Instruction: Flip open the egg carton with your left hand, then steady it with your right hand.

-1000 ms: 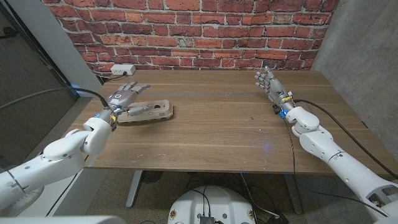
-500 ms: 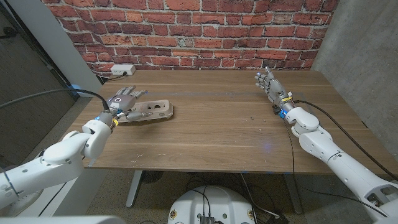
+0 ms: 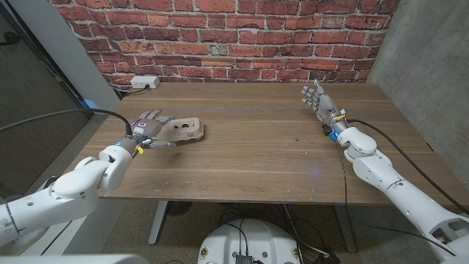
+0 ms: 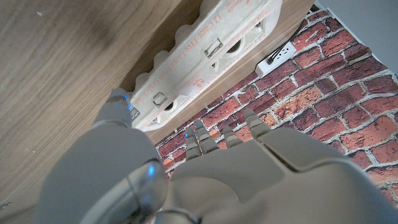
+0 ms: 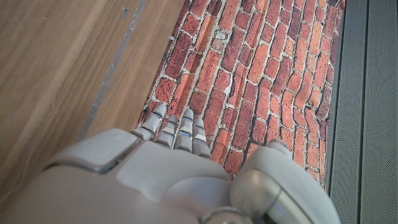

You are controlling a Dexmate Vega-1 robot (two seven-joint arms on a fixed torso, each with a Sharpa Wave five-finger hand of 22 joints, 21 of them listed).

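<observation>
A closed brown cardboard egg carton (image 3: 183, 130) lies on the wooden table (image 3: 256, 154) at its left side, lid on top. My left hand (image 3: 149, 126) is at the carton's left end with its fingers spread, holding nothing. In the left wrist view its thumb (image 4: 118, 104) sits just beside a corner of the carton (image 4: 205, 56); whether they touch I cannot tell. Far off at the table's back right, my right hand (image 3: 318, 98) stands open with its fingers apart, well away from the carton.
A red brick wall (image 3: 242, 33) runs behind the table. A white power strip (image 3: 144, 81) sits at its foot at the back left. A grey panel stands beyond the table's left edge and a concrete wall to the right.
My left hand has come down and back from over the carton's far side to its left end. The carton and the right hand have not visibly moved.
</observation>
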